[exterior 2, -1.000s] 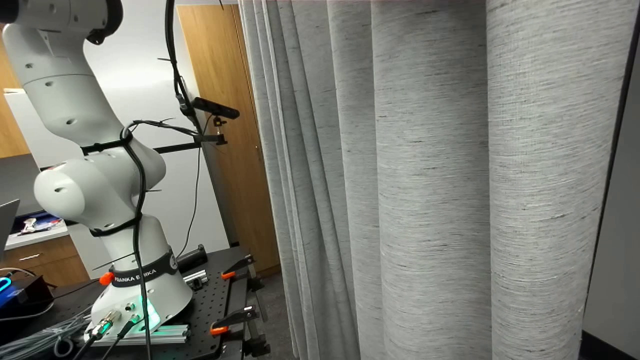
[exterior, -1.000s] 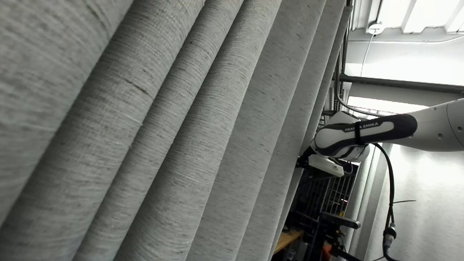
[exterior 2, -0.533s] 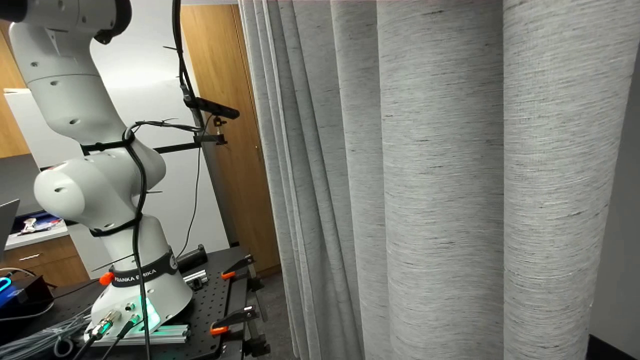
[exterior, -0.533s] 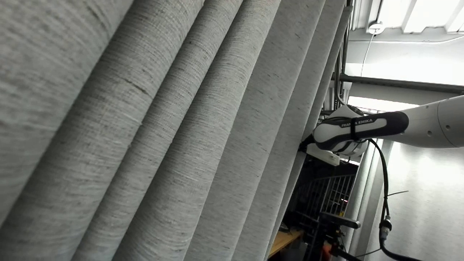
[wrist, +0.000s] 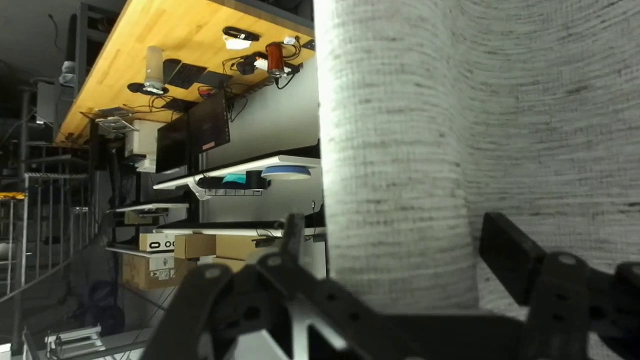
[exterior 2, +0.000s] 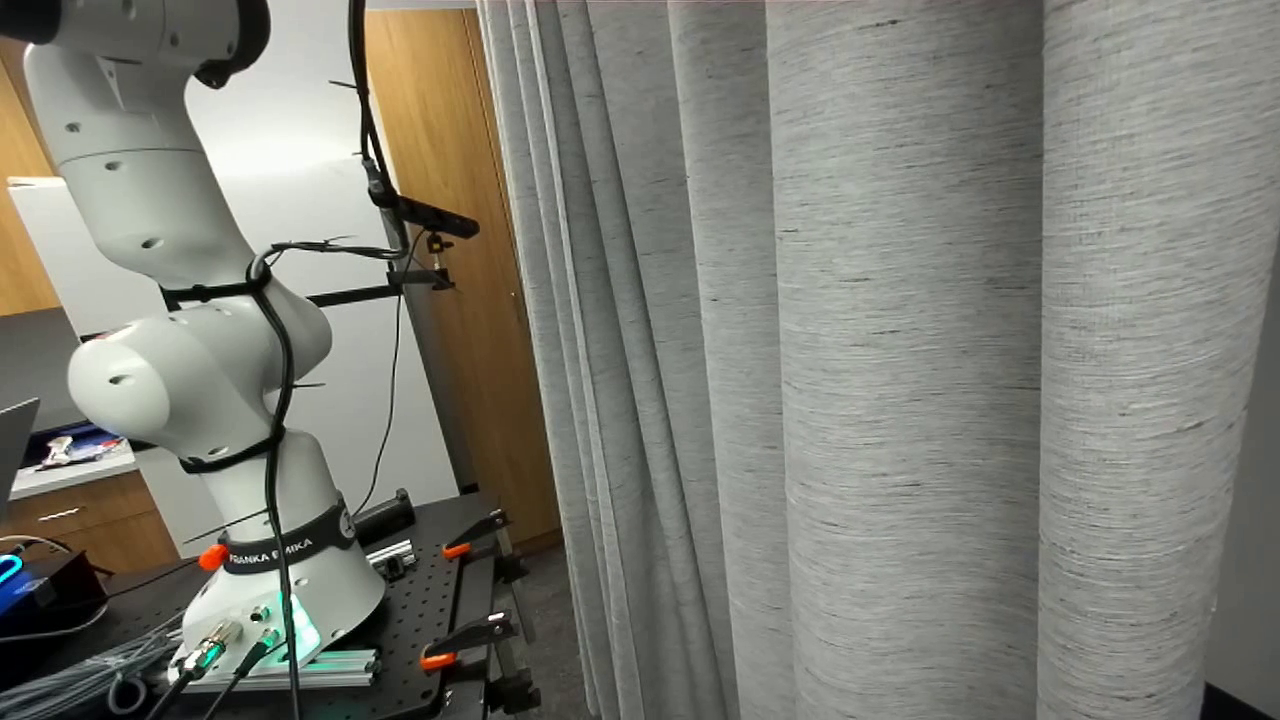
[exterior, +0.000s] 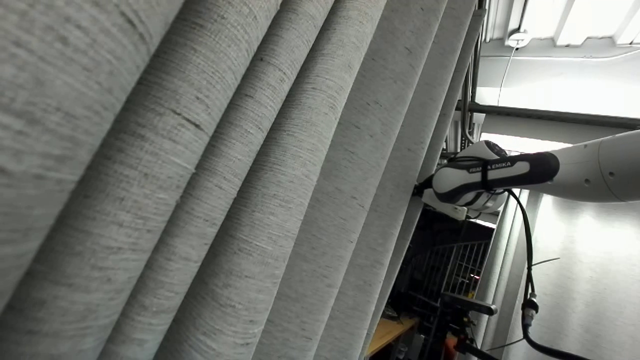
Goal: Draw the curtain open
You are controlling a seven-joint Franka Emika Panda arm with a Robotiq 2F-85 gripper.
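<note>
Deeply pleated grey curtain [exterior 2: 900,360] with dark flecks.

White glare washes out the ceiling [exterior: 595,22], and the wrist view shows the tool [wrist: 397,237] blurred.

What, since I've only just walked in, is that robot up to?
A robot arm is tasked with drawing open the light grey curtain. Its gripper stands open at the curtain's edge, which shows between its fingers in the wrist view; whether they touch the fabric, I can't tell. The curtain hangs pleated across much of both exterior views.
</note>
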